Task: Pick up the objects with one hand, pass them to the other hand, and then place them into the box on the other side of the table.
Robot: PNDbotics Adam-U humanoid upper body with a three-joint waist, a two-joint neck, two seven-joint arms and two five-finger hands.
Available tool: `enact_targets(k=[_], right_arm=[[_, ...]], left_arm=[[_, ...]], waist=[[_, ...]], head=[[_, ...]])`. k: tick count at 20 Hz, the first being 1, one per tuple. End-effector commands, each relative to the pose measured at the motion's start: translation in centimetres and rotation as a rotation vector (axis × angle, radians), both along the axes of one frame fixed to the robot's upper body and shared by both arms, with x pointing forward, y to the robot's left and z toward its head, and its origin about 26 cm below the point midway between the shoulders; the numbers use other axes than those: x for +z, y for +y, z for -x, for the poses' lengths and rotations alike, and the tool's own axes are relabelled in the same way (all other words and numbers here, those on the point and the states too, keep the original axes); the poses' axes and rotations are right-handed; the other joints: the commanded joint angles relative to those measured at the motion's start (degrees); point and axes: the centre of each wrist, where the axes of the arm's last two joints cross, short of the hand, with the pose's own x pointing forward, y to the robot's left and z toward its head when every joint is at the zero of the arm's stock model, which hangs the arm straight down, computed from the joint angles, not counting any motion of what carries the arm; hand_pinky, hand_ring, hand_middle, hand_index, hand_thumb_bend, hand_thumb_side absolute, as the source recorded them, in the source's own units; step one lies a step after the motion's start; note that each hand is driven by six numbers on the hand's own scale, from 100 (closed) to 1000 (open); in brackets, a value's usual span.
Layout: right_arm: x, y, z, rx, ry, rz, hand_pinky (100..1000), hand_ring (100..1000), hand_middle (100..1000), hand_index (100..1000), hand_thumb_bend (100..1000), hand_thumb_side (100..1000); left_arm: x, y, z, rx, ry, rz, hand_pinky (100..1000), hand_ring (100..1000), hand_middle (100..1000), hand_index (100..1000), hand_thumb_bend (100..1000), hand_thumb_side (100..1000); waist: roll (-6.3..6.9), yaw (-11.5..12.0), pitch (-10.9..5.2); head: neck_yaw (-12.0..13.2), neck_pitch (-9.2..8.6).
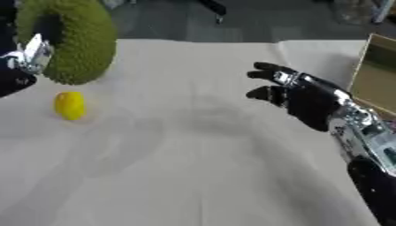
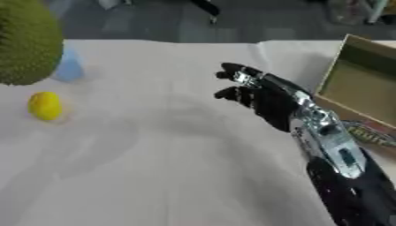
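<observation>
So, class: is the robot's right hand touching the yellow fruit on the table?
Apart. The left eye view shows the right hand open on the right, with bare tablecloth between it and the yellow fruit at far left.

A large green spiky fruit, jackfruit-like (image 1: 74, 39), hangs lifted above the far left of the counter (image 1: 201, 145), its bumpy rind curving in a broad arc; its lower end stands clear of the cloth. The left hand (image 1: 27, 55) meets it at its left side. Just below and nearer, a small yellow lemon-like fruit (image 1: 70, 105) lies on the counter, apart from the green fruit. At the right edge stands an open cardboard box (image 2: 363, 84), tan inside, its near wall tilted toward the middle.
</observation>
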Motion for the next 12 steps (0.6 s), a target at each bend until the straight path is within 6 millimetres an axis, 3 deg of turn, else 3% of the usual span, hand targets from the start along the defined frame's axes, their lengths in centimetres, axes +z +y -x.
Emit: enact_targets(k=[1,6,12], right_arm=[[1.7,-1.1,0.3,-0.043,-0.059,-0.006,980,753,930,960,100,573],[4.0,-1.7,0.9,-0.092,-0.183,0.007,981,762,937,958,100,578],[7.1,-0.7,2.0,-0.058,-0.371,0.097,988,781,939,949,100,576]], left_arm=[[0.9,0.6,0.5,0.006,-0.042,-0.006,570,440,387,441,100,398],[0.4,0.8,0.6,-0.039,-0.02,-0.096,572,444,390,443,100,359],[0.2,0.4,0.5,-0.048,-0.012,-0.275,573,454,398,445,100,277]], waist=[[-0.55,0.0,-1.39],[-0.56,-0.1,-1.52],[-0.53,-0.4,-1.65]], head=[[-0.2,-1.21],[-0.3,-0.62],[0.0,0.5]])
